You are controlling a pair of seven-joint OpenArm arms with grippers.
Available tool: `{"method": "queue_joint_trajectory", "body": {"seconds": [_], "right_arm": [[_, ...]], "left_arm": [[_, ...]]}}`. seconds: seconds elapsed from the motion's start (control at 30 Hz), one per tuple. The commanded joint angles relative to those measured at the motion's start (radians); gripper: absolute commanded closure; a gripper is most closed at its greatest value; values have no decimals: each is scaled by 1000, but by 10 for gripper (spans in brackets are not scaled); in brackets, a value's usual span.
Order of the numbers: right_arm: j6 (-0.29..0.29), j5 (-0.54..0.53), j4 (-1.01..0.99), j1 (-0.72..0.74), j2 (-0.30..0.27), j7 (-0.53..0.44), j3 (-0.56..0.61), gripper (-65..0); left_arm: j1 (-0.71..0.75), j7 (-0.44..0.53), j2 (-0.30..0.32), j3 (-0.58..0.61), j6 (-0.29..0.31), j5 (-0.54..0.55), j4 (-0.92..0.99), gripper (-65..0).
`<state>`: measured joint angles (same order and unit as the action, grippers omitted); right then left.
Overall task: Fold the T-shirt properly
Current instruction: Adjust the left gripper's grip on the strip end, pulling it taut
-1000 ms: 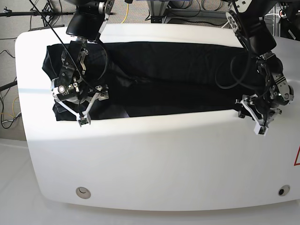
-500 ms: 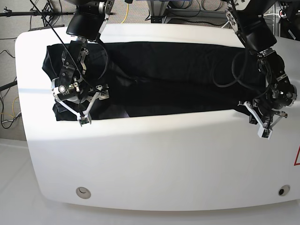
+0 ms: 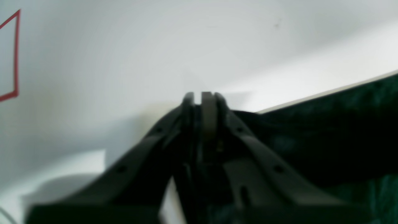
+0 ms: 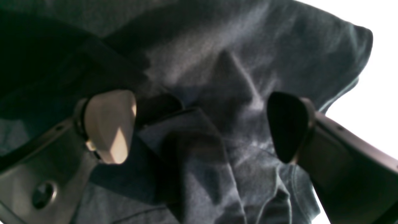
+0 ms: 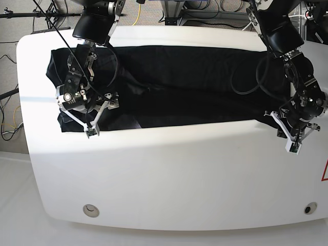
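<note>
Both arms (image 5: 287,46) are black and jointed, looped with black cables (image 5: 246,84), ending in white-framed jaws with dark screw-holed fingers (image 3: 261,155), one pad (image 4: 108,124) cream, its opposite black.

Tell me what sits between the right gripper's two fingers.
Between the right gripper's spread fingers lies only wrinkled black fabric of the T-shirt, with a raised fold; the right wrist view shows it.

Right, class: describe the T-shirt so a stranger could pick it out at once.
Look at the big white table. Across its far half lies the T-shirt, spread flat from side to side. It is broad wrinkly black cloth, unlike the thin black cables looping over it.
</note>
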<state>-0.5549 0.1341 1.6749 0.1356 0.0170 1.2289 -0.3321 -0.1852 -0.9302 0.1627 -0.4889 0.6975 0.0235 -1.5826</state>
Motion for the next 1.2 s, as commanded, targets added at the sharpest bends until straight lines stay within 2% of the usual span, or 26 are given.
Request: {"method": "queue_joint_trajectory", "body": {"seconds": [0.0, 0.2, 0.27, 0.47, 0.53, 0.8, 0.87, 1.07, 1.17], "right_arm": [[-3, -4, 22, 25, -5, -14, 2, -650], [-10, -2, 23, 33, -2, -16, 2, -650], [-10, 0, 25, 36, -1, -15, 2, -650], [-10, 1, 26, 39, -2, -12, 4, -650], [-7, -2, 16, 37, -1, -13, 8, -650], [-11, 1, 6, 45, -10, -24, 26, -650], [-16, -4, 5, 49, -38, -28, 35, -650], [-17, -30, -9, 52, -76, -42, 45, -650], [-14, -35, -5, 42, -87, -35, 38, -650]], "left_arm": [[-22, 20, 19, 4, 1, 13, -42, -208], [0, -25, 20, 11, 1, -1, -124, -444], [9, -36, 20, 11, 1, -4, -159, -438], [50, -43, 33, 14, 1, -3, -229, -386], [114, -31, 61, 14, 1, 10, -273, -369], [192, -7, 86, 15, 1, 3, -281, -320], [216, -2, 75, 18, 1, -22, -305, -223], [217, -2, 69, 17, 1, -47, -287, -5], [205, 9, 70, 15, 1, -40, -237, -1]]}}
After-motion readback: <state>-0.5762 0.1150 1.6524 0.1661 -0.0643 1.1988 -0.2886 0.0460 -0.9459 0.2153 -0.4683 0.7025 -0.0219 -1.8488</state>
